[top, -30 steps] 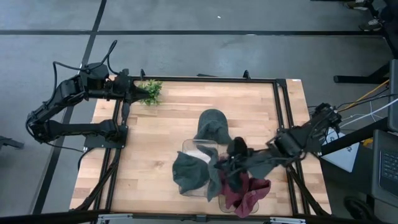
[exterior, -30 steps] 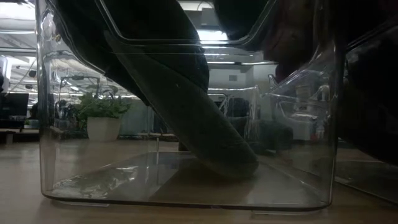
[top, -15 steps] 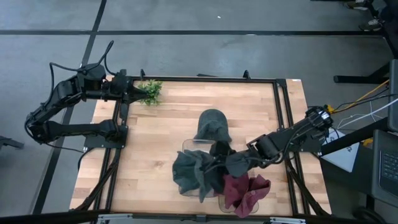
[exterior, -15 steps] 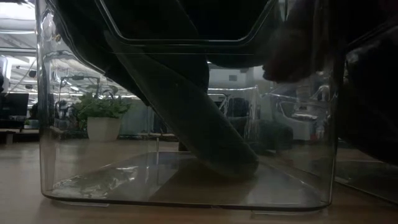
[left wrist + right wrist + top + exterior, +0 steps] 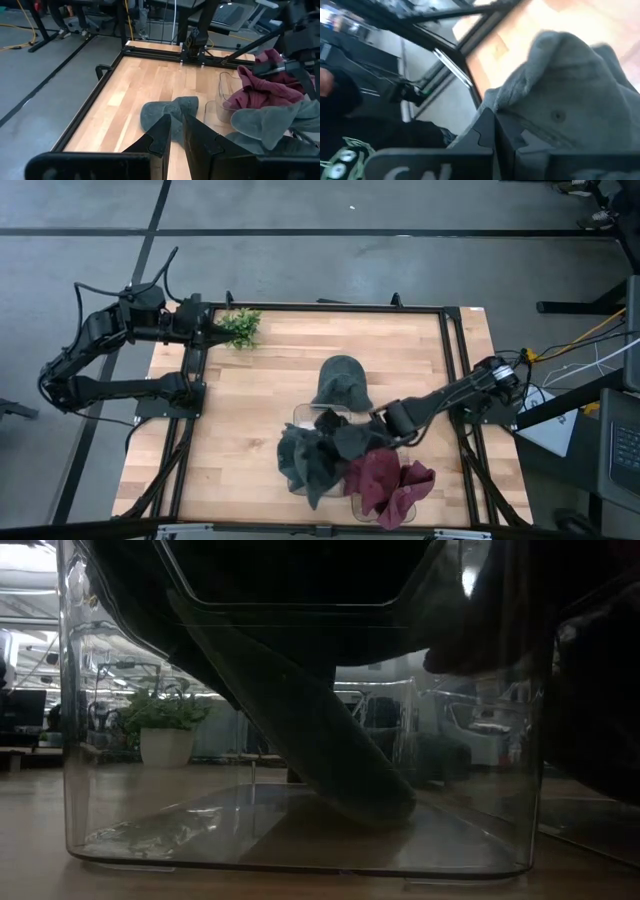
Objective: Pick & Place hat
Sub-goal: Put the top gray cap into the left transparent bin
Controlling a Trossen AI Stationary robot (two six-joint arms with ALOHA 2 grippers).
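— Since a second before, what had moved?

— Mostly the right arm: it had swung inward over the wooden table [image 5: 260, 380], carrying the right gripper [image 5: 352, 442] from above the maroon hat [image 5: 390, 485] toward the clear plastic bin [image 5: 300, 420]. The left arm had barely stirred.

— And the materials, biggest first?

— Pale planked tabletop, framed by black rails. Then the bin, glossy with rounded corners, a limp grey-green hat [image 5: 305, 462] draped over its rim and hanging down inside to the floor in the low view. A second grey hat [image 5: 341, 383], domed and soft, lay on the boards just behind the bin. The maroon one was crumpled over a neighbouring clear container.

— The grippers?

— Right one was clenched on a dark grey hat [image 5: 350, 438], soft felt-like cloth, held over the bin's rim. The left gripper [image 5: 212, 330] hung by the small leafy plant [image 5: 240, 327] at the far left corner, fingers [image 5: 162, 132] nearly together, holding nothing.

— Free room?

— Bare wood lay left of the bin and across the far side.
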